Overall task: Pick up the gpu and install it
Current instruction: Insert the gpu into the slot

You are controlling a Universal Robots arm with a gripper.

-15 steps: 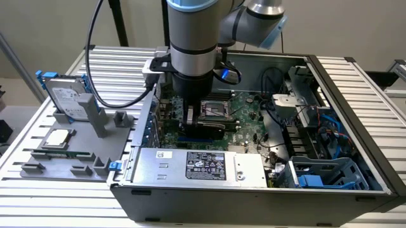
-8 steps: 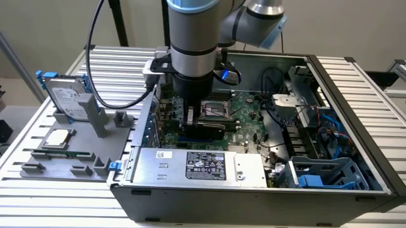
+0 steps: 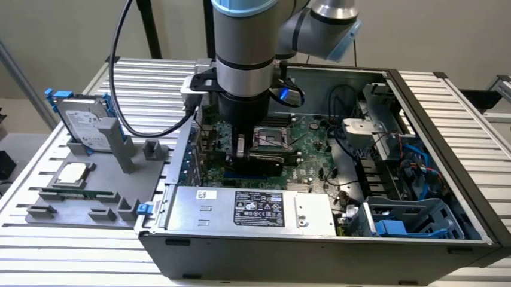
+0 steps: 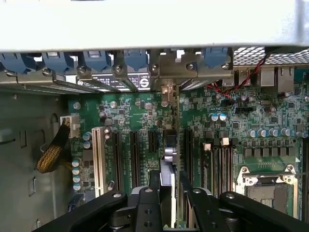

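The gpu (image 4: 167,157) stands on edge between my fingers, seen end-on in the wrist view. It runs in line with the long black expansion slots (image 4: 134,152) of the green motherboard (image 4: 227,104). Its metal bracket end reaches toward the rear slot openings (image 4: 166,72) of the case. My gripper (image 4: 166,188) is shut on the gpu. In the exterior view the gripper (image 3: 238,156) is down inside the open computer case (image 3: 447,149), and the gpu (image 3: 224,136) shows as a dark card beside it. I cannot tell whether the card sits in a slot.
A grey fixture tray (image 3: 48,212) at the exterior view's left holds a hard drive with blue rails (image 3: 84,122), a processor chip (image 3: 72,173) and a memory stick (image 3: 76,194). The power supply (image 3: 248,208) lines the case front. A blue drive cage (image 3: 415,218) and cables (image 3: 351,149) fill the right.
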